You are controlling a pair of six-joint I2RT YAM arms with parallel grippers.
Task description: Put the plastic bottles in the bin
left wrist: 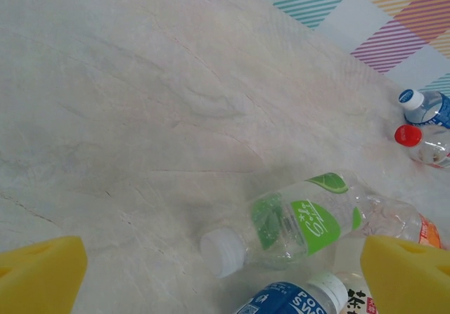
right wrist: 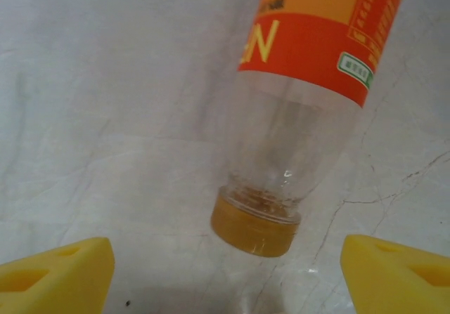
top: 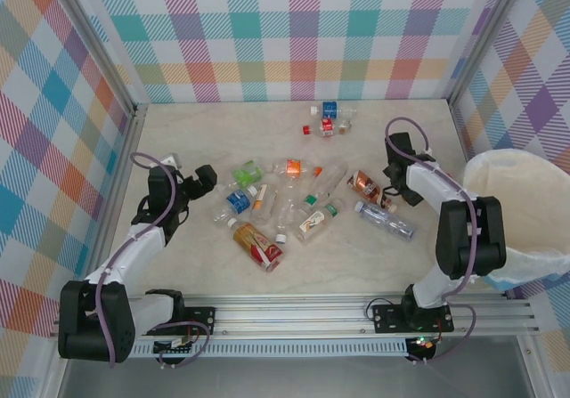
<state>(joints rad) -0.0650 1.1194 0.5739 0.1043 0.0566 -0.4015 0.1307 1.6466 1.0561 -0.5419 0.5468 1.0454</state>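
Right gripper [right wrist: 226, 286]: jaws wide apart, nothing held; both yellow pads [right wrist: 56, 275] clear of any object.
Orange-label bottle [right wrist: 316, 40]: lying on its side on the table, amber cap [right wrist: 254, 228] turned toward the right gripper. The cap sits between the lines of the two pads and just ahead of them, touching neither.
Left gripper [left wrist: 223, 279]: fully open and empty, at the left edge of the bottle pile.
Green-label bottle [left wrist: 302, 219]: on its side just ahead of the left gripper, white cap toward it. A blue-label bottle [left wrist: 285, 301] lies just beside it, nearer the pads.
Plastic bottles [top: 276, 207]: main cluster lying flat mid-table, between the two arms. A far group [top: 328, 120] lies apart, near the back wall.
Bin [top: 512, 155]: white, at the right edge of the table beside the right arm, well apart from the main cluster.
Table [top: 196, 131]: pale, marble-patterned surface.
Walls [top: 294, 33]: pastel plaid panels on three sides.
Rail [top: 303, 313]: aluminium, along the near edge, carrying both arm bases.
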